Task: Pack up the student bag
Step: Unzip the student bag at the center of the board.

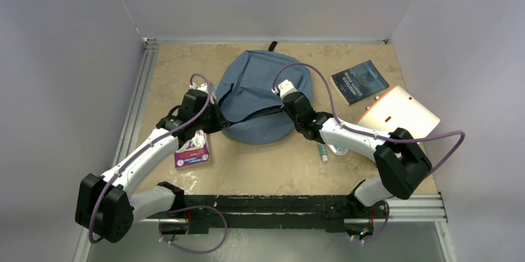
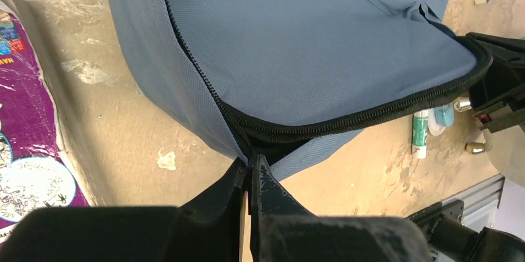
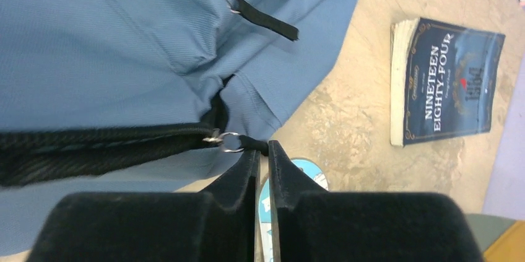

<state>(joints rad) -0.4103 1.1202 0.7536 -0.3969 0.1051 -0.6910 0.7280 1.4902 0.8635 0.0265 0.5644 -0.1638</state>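
Observation:
The student bag (image 1: 263, 88) is a slate-blue backpack lying flat mid-table, its black main zipper (image 2: 347, 122) running along its near side and partly parted. My left gripper (image 1: 221, 122) sits at the zipper's left end, shut on the bag's fabric edge (image 2: 251, 161). At the right end, my right gripper (image 1: 291, 112) pinches the black zipper pull tab (image 3: 255, 145) just behind its metal ring; only a thin slit shows between the fingers. A second pull tab (image 3: 266, 19) lies loose on the bag's front (image 3: 111, 45).
A dark blue paperback (image 1: 360, 81) (image 3: 449, 82) and a beige folder (image 1: 399, 113) lie to the right of the bag. A purple book (image 1: 192, 150) (image 2: 25, 150) lies to its left. A glue stick (image 1: 322, 152) (image 2: 420, 133) and a light-blue round item (image 3: 303, 172) sit under the right arm.

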